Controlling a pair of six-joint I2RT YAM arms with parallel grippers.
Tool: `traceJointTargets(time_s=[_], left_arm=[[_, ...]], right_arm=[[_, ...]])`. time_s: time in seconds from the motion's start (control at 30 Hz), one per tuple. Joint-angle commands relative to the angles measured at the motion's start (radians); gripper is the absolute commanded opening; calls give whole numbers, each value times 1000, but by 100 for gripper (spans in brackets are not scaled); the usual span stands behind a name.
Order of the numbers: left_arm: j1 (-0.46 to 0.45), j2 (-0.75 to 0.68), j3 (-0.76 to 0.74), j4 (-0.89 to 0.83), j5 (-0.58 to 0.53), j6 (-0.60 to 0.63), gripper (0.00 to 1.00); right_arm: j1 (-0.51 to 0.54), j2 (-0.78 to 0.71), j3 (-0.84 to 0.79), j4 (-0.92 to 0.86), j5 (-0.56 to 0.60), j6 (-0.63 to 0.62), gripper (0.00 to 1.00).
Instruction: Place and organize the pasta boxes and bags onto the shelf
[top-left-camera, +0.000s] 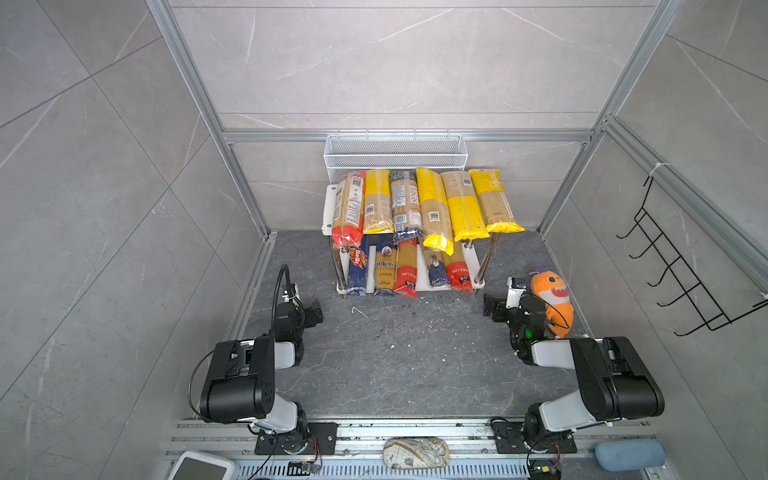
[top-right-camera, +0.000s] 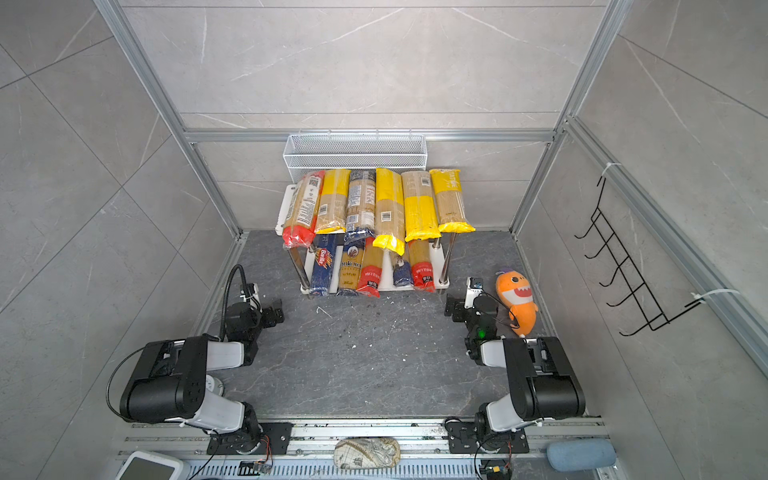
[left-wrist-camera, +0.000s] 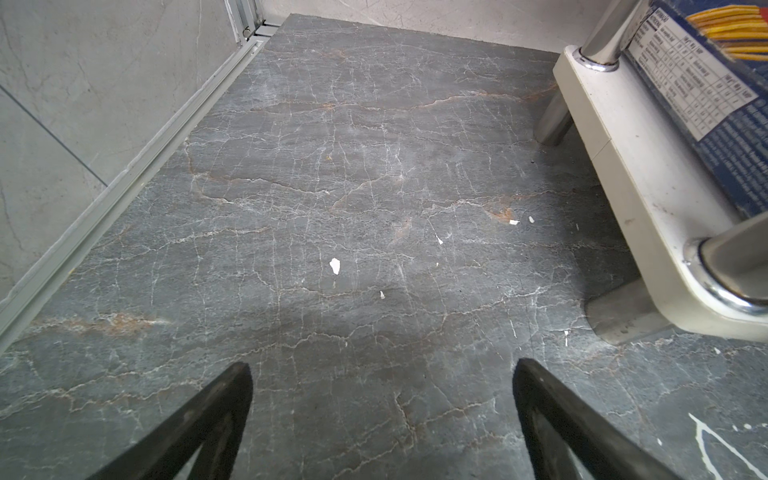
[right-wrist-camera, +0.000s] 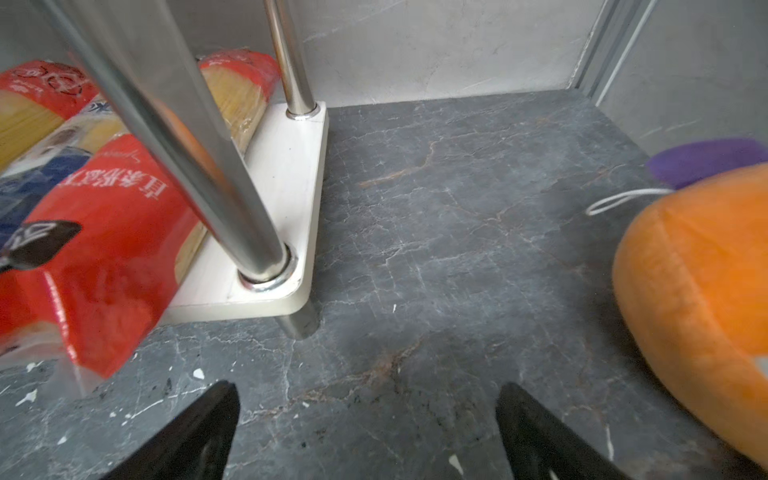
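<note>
Shelving seems done: long spaghetti packs (top-left-camera: 434, 212) fill the white chrome-legged two-tier shelf (top-left-camera: 331, 208); left gripper (left-wrist-camera: 382, 365) and right gripper (right-wrist-camera: 369, 385) gape empty, leaving only straightening.

The boards of the shelf (right-wrist-camera: 286, 166) are seen as smooth, dull white, its legs (right-wrist-camera: 191, 166) as polished mirror-like metal. The pasta bags (top-left-camera: 432, 208) are wrapped in glossy, crinkled plastic film. The tabletop (left-wrist-camera: 332, 187) is finished matt and stone-like. The plush toy (right-wrist-camera: 698, 291) is made of soft cloth.
</note>
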Motion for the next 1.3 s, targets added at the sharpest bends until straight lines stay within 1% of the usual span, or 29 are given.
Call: traceJointTargets(time_s=[0.0, 0.97, 1.1, 1.27], left_arm=[[-2, -2, 24, 52, 20, 32, 100], [-22, -3, 21, 56, -14, 41, 100], [-32, -3, 17, 66, -50, 40, 100], [-32, -4, 16, 67, -53, 40, 100]], right_arm=[[3, 5, -4, 51, 33, -17, 100], [16, 4, -2, 46, 53, -26, 100], [17, 3, -4, 49, 53, -28, 100], [18, 3, -4, 49, 54, -27, 100]])
